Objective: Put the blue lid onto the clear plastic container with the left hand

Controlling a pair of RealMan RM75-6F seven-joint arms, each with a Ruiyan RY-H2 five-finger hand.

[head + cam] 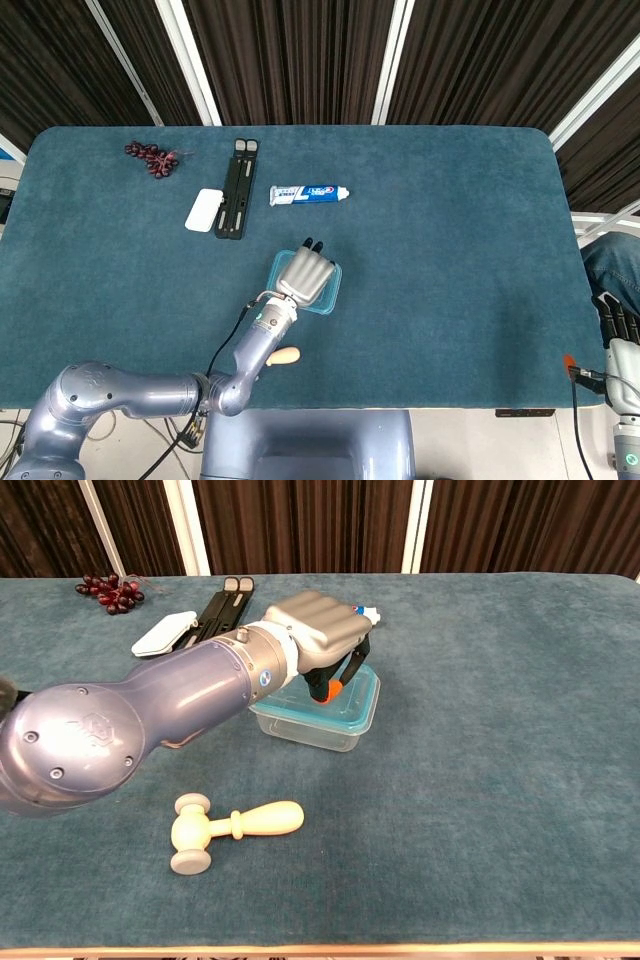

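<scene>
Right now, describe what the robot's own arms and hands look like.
The left arm is glossy silver-lavender with rounded joints, a faint embossed logo and a small blue round mark at the wrist. The left hand has a ridged silver back, black fingers and an orange-tipped thumb. The right hand looks grey with dark fingers, a black cable beside it.

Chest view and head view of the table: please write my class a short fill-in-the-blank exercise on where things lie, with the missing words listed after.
1. The left robot hand is over the clear plastic container, whose blue lid is ____ in colour.
2. The wooden mallet lies on the table ____ the container, toward the robot.
3. At the far left corner lies a bunch of ____.
4. The toothpaste tube lies just right of the black ____.

Missing words: blue; in front of; grapes; stand
</scene>
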